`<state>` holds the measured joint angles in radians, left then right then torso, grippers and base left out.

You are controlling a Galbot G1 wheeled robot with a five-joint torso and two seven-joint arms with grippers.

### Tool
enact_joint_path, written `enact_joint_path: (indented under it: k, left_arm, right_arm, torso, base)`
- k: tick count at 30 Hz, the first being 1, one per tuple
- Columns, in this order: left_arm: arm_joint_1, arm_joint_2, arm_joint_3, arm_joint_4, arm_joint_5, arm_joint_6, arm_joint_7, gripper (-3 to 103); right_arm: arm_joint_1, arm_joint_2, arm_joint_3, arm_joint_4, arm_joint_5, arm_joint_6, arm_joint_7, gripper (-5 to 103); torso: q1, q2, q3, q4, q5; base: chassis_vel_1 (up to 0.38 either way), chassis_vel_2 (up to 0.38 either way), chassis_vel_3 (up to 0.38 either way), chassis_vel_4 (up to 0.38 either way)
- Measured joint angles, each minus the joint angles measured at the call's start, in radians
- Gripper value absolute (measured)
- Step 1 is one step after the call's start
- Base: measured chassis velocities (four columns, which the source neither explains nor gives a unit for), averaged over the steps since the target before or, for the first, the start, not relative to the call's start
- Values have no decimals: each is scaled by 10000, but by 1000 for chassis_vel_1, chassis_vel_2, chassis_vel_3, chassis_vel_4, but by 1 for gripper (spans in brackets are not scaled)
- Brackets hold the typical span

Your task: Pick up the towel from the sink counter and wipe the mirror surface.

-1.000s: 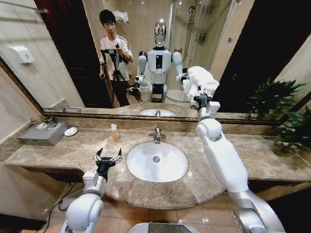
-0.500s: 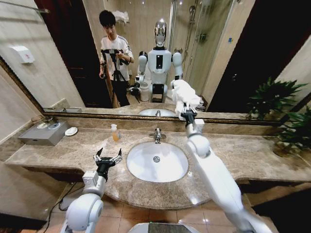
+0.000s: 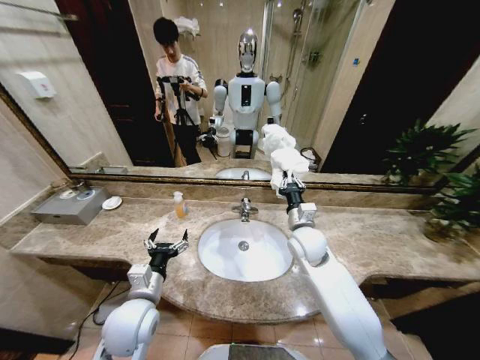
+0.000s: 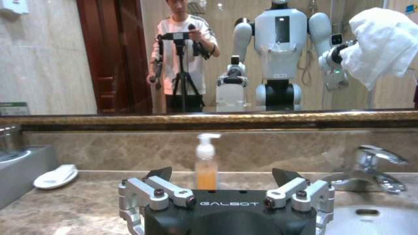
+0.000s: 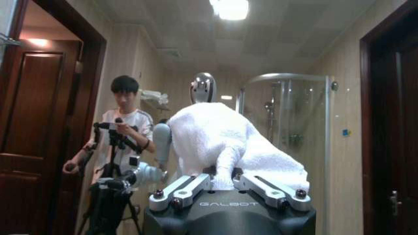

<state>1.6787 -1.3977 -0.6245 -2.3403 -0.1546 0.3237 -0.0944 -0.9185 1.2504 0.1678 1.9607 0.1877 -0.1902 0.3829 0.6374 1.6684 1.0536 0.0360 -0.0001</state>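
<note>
right claw (image 3: 287, 182) gripping towel (image 3: 283, 156), GALBOT lettering

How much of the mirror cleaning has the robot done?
The pickup looks done: the right gripper is shut on the towel, lifted off the sink counter. In hand now is the wiping, with the towel held up at the mirror surface above the faucet. How much glass is left, I cannot tell. The left gripper waits open over the counter.

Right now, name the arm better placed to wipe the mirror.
Right. The right gripper holds the towel up at the mirror surface; the left gripper hangs open and empty over the sink counter.
</note>
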Motion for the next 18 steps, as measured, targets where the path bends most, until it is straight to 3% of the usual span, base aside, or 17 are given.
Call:
enact_joint_path:
  k: [11,18]
  left_arm:
    - [1,3,-4,0,0,0,-1,100]
    - [0,-1,2,0,0,0,0,100]
  right_arm:
    - [535,104,-2,-203,433,-51,183,8]
    - [1955,31,-367,-334,909,-293,371,8]
  torso:
    - [1,-1,1,6,-3]
    - [2,-2,2,-5,0]
  base:
    - [149,133,-128,-101]
    - [-46,-40,20,10]
